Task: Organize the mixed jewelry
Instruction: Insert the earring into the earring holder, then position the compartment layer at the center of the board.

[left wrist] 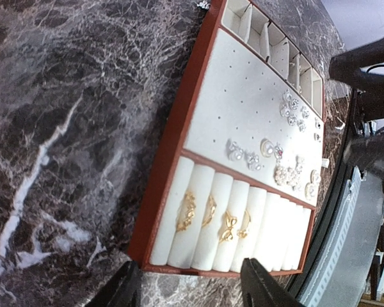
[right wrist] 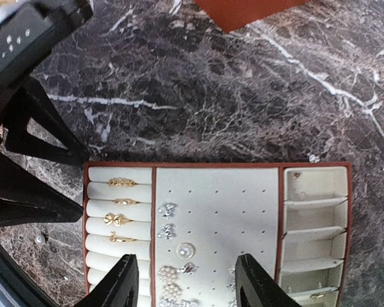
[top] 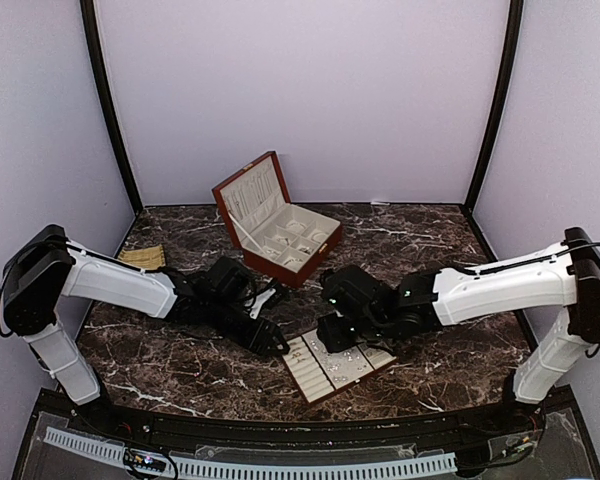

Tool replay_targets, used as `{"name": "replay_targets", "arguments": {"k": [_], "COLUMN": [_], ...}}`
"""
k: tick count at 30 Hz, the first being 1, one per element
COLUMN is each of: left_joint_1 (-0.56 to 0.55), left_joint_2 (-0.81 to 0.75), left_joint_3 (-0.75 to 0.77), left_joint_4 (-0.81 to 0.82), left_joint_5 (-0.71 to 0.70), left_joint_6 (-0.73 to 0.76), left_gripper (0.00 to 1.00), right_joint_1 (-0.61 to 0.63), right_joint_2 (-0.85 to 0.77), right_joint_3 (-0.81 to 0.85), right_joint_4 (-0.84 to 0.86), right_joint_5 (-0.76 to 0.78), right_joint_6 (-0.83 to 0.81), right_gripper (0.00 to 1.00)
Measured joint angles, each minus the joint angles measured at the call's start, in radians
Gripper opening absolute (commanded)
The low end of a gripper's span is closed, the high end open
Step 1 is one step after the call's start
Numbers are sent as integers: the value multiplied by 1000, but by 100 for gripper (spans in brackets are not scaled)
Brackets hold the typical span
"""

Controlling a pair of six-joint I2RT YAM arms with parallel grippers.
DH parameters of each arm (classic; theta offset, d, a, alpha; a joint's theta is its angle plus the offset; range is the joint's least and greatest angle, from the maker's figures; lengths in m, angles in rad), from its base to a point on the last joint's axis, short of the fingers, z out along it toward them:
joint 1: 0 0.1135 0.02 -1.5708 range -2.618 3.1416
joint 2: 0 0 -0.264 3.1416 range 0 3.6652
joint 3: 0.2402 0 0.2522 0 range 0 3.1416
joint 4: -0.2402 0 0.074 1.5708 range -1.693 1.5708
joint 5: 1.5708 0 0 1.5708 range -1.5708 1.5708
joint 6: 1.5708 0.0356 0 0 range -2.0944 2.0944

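Note:
The mixed jewelry lies in a cream slotted tray (top: 302,380) with a red-brown rim (right wrist: 211,165). Gold rings (right wrist: 118,201) sit in the roll slots, also seen in the left wrist view (left wrist: 208,214). Silvery and pearl earrings (right wrist: 168,220) dot the perforated panel (left wrist: 243,96). My right gripper (right wrist: 189,288) hovers open over that panel with nothing between its fingers. My left gripper (left wrist: 189,294) stands open just off the tray's ring end, over the marble, empty. In the top view the left gripper (top: 270,338) and right gripper (top: 338,335) flank the tray's far side.
An open red-brown wooden box (top: 280,230) with cream compartments stands behind the tray. A loose silvery piece (right wrist: 313,158) lies on the marble by the tray's corner, and a small pearl (right wrist: 40,239) lies beside the ring end. A tan woven pad (top: 143,257) sits far left.

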Motion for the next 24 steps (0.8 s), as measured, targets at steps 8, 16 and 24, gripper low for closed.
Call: {"name": "replay_targets", "arguments": {"k": [8,16,24], "left_joint_1": [0,-3,-48], "left_joint_2": [-5,65,173], "left_joint_3": [-47,-35,66], "left_joint_4": [48,117,190], "left_joint_5": [50,108,126], "left_joint_6": [-71,-110,-138], "left_gripper": [58,58,58], "right_joint_1": [-64,-64,-68], "right_joint_2": [-76,-108,-149], "right_joint_3": [-93,-141,-183], "right_joint_4": [55,105,148], "right_joint_5": [-20,-20,-12], "right_joint_6": [22,32,52], "right_gripper": [61,61,62]}}
